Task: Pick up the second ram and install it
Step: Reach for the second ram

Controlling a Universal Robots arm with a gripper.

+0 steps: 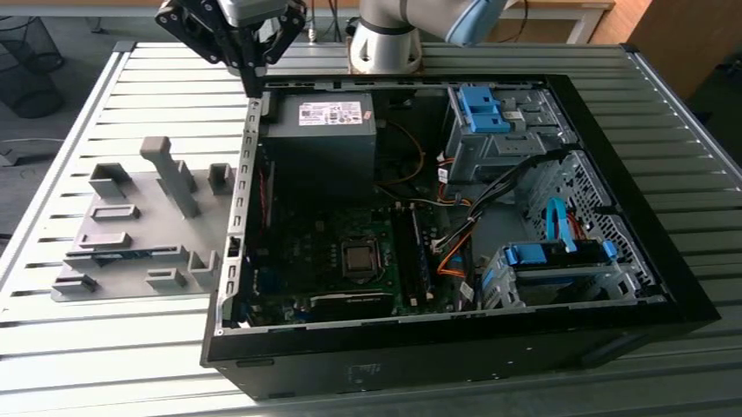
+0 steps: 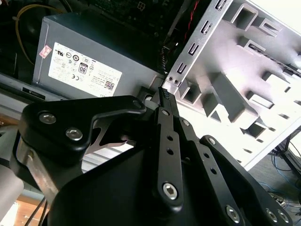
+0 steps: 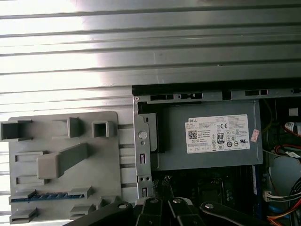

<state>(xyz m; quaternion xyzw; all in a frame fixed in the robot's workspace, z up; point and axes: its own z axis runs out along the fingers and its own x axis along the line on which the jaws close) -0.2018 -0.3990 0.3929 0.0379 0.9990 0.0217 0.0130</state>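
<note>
Second ram: a thin blue-green strip lying in a long slot of the grey fixture. In the first wrist view I get just its edge, so chips and label are hidden from me.
Ram slot, exterior view: it falls in the lower left of the frame, and there I cannot tell the stick from the plastic around it.
Gripper: upper left of the exterior view, its top cut off by the frame edge. It hangs over the back corner of the computer case, with its tip just beside the case's metal side rail. It is well apart from the ram.
Fingers: pressed together to a point in the second wrist view, with nothing between them.
Power supply: a grey box with a white label inside the case, near the gripper tip. In the second wrist view the black gripper body covers part of it.
Motherboard: dark, in the lower middle of the exterior view.
Memory slots: long black strips beside the processor socket. They are too dark for me to tell whether a stick sits in them.
Arm: its base stands behind the case at the top middle of the exterior view, and the frame's top edge cuts it off.
Table: slatted metal, carrying both fixture and case.
</note>
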